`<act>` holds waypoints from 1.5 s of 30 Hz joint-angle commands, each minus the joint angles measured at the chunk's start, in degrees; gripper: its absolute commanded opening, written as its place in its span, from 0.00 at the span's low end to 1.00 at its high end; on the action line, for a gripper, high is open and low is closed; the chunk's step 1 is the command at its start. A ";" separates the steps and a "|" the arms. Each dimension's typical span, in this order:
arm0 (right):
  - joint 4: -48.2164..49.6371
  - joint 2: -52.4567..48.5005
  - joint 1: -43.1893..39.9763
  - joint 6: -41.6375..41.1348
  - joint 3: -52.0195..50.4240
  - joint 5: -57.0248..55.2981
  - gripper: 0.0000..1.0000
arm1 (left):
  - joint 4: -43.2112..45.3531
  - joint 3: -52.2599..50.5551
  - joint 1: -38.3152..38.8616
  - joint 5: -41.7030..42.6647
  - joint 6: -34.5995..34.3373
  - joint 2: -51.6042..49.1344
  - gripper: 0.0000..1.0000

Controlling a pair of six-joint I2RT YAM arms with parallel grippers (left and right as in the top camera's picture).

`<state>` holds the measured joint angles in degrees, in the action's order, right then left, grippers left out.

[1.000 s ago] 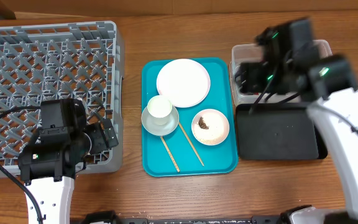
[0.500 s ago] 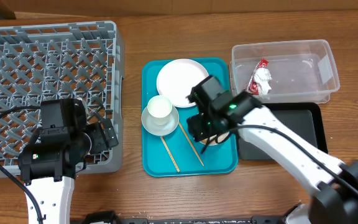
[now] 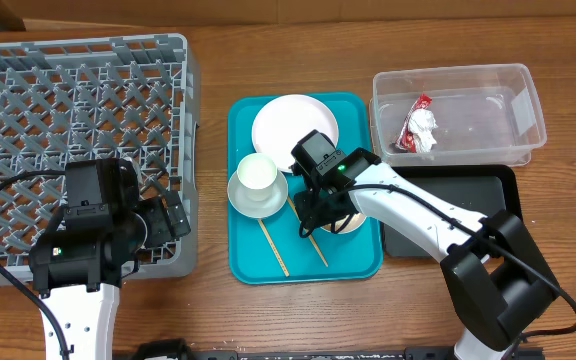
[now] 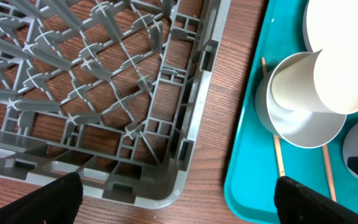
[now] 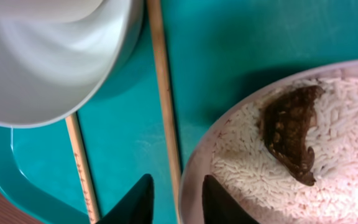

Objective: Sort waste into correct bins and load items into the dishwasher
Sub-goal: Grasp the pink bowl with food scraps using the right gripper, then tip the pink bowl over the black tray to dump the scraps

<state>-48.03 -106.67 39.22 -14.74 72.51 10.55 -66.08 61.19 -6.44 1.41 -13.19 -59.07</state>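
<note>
My right gripper (image 3: 318, 212) (image 5: 178, 205) is low over the teal tray, slightly open, its fingers astride the left rim of the small dish (image 3: 356, 218) (image 5: 194, 171). One finger is inside, one outside. The dish holds white rice (image 5: 241, 158) and a brown scrap (image 5: 291, 134). Two chopsticks (image 3: 273, 247) (image 5: 162, 93) lie beside it. The cup (image 3: 256, 172) sits in the bowl (image 3: 258, 198), and the plate (image 3: 290, 128) lies behind them. The wrapper (image 3: 420, 128) lies in the clear tub (image 3: 513, 80). My left gripper (image 3: 173, 215) (image 4: 176, 199) is open and empty by the dish rack (image 3: 78, 120).
The teal tray (image 3: 303, 262) holds the dishes. The black tray (image 3: 468, 215) lies right of it, in front of the clear tub. The rack's near right corner (image 4: 185, 155) is close to the tray's left edge (image 4: 244, 174).
My right arm left the clear tub, leaving the wrapper inside, and came down onto the small dish on the teal tray. In the last half second it shifted slightly left. The left arm stayed still.
</note>
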 commanded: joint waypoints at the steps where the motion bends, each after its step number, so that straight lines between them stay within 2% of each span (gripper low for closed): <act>1: -0.09 -0.11 0.37 -3.32 -0.20 0.17 0.27 | 0.07 1.22 -0.31 -0.35 -0.13 -0.07 1.00; 15: 1.09 -0.20 0.37 -5.14 -2.89 -1.49 0.26 | 0.09 1.22 -0.31 -0.33 -0.13 -0.09 1.00; 17: 1.27 -0.20 0.37 -5.11 -3.19 -1.49 0.20 | 0.09 1.22 -0.31 -0.33 -0.13 -0.09 1.00; 20: 1.51 -0.20 0.37 -5.09 -3.17 -1.49 0.18 | 0.07 1.22 -0.31 -0.35 -0.13 -0.09 1.00; 24: 1.05 -0.17 0.37 -5.11 -2.99 -1.44 0.04 | 0.07 1.22 -0.31 -0.33 -0.13 -0.07 1.00; 31: -5.62 0.33 0.35 -5.01 3.41 -1.53 0.04 | 0.09 1.22 -0.31 -0.35 -0.11 -0.09 1.00; 38: -9.35 6.19 -0.37 -5.62 9.70 -1.70 0.04 | 0.07 1.22 -0.31 -0.35 -0.11 -0.09 1.00; 45: -12.66 14.10 -8.50 -9.77 9.73 -0.44 0.04 | 0.11 1.22 -0.31 -0.35 -0.11 -0.09 1.00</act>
<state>-59.66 -97.25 35.38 -22.44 80.01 9.45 -66.06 61.19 -6.44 1.41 -13.19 -59.07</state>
